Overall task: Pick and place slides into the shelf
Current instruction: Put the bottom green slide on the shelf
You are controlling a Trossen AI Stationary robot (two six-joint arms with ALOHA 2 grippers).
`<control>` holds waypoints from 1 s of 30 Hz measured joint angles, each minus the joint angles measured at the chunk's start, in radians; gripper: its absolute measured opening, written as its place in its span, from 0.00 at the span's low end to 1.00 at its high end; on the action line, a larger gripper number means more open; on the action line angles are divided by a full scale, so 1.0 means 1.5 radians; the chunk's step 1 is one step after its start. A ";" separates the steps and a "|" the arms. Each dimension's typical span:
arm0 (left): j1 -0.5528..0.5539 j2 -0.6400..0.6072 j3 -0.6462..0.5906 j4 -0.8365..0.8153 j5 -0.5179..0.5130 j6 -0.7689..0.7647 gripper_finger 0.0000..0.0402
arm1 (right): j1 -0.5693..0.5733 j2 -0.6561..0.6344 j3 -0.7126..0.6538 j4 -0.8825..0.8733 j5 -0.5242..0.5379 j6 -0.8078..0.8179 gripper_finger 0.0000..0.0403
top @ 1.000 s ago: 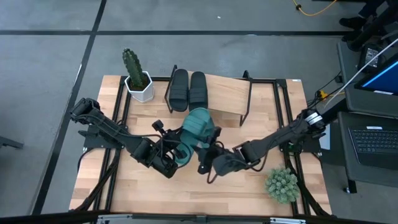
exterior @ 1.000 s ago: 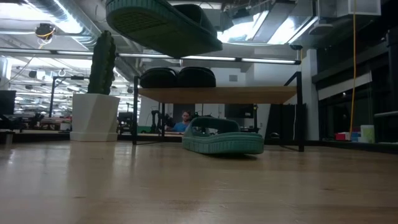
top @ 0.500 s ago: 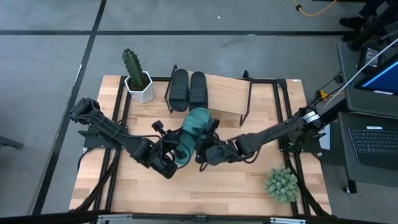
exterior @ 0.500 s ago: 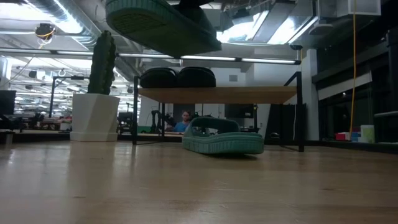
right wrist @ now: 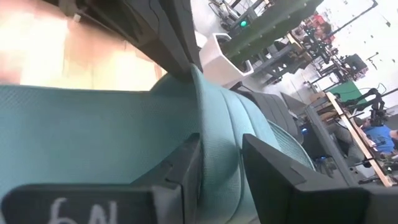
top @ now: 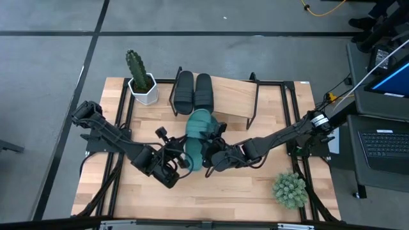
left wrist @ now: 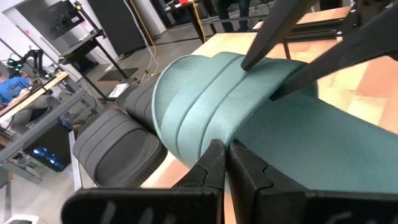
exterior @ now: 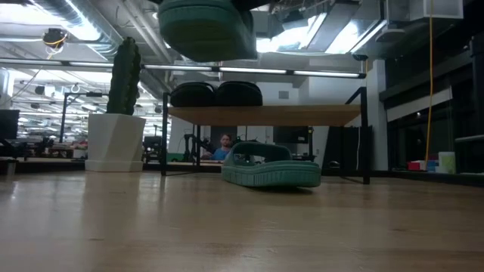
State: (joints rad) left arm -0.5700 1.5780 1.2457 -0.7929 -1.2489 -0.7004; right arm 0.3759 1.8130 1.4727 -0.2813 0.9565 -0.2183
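Swinging round since a second ago, the raised teal slide [top: 196, 132] is now hanging lengthwise toward the shelf [top: 233, 97], well above the table [top: 255, 191]. The left gripper [top: 171, 167] is pinching its edge fully closed, while the right gripper [top: 211, 160] is narrowing its fingers around the strap. Two black slides [top: 193, 92] are already sitting on the shelf, leaving this one and the other teal slide [exterior: 271, 168], lying on the table by the shelf.

Bright overhead glare, blurred wrist views
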 joint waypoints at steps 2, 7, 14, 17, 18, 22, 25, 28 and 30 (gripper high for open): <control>-0.003 0.000 0.000 0.000 0.004 -0.002 0.00 | 0.000 0.000 0.000 0.000 0.000 0.000 0.29; -0.013 0.000 0.000 0.005 0.012 -0.003 0.00 | 0.000 0.000 0.000 -0.002 0.010 -0.005 0.29; -0.029 0.000 0.000 0.026 0.014 0.000 0.00 | 0.000 0.000 0.000 -0.009 0.017 -0.017 0.29; -0.034 0.000 0.000 0.027 0.014 0.001 0.00 | 0.000 0.000 0.000 -0.012 0.017 -0.018 0.29; -0.035 0.000 0.000 0.027 0.014 0.001 0.00 | 0.000 0.000 0.000 -0.012 0.017 -0.018 0.29; -0.035 0.000 0.000 0.027 0.015 0.002 0.00 | 0.000 0.000 0.000 -0.012 0.018 -0.018 0.25; -0.034 0.000 0.000 0.027 0.015 0.003 0.00 | 0.000 0.000 0.000 -0.011 0.018 -0.015 0.21; -0.023 0.000 0.000 0.027 0.017 0.003 0.00 | 0.001 0.000 0.000 -0.012 0.022 0.000 0.20; -0.016 0.000 0.000 0.027 0.020 0.003 0.00 | 0.001 0.000 -0.001 -0.012 0.025 0.003 0.20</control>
State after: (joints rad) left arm -0.5941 1.5780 1.2457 -0.7521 -1.2195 -0.6964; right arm 0.3779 1.8126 1.4719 -0.2996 0.9936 -0.2142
